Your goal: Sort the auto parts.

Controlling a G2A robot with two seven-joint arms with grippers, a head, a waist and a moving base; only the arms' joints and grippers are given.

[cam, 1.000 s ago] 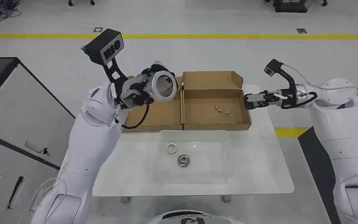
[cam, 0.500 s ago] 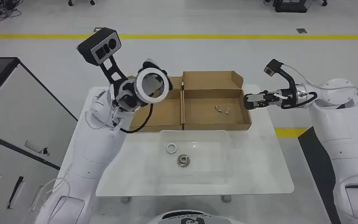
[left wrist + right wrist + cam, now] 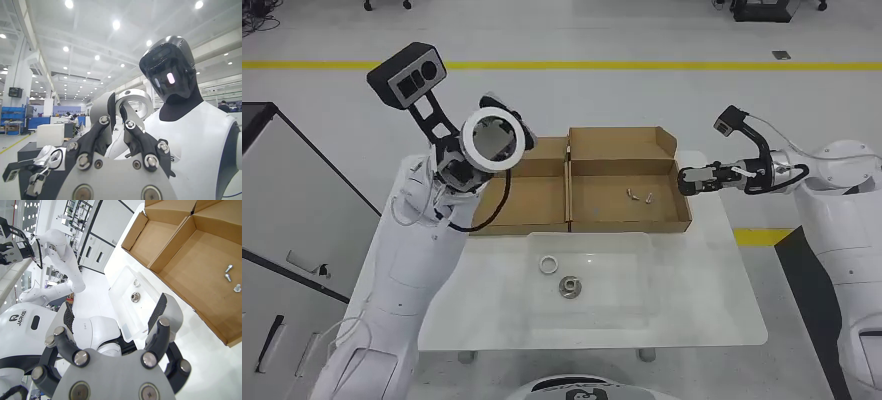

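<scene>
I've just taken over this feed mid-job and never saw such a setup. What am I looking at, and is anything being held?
This is a two-armed robot at a white table. The wide picture looks down from above its arms; the other two come from a camera on each wrist. The left gripper is shut on a large metal ring, held up in the air. The right gripper is open, holding nothing, beside a cardboard box with three small bolts inside. A second box sits next to it. Nearer the robot, a clear tray holds a small white ring and a metal flanged hub.
</scene>
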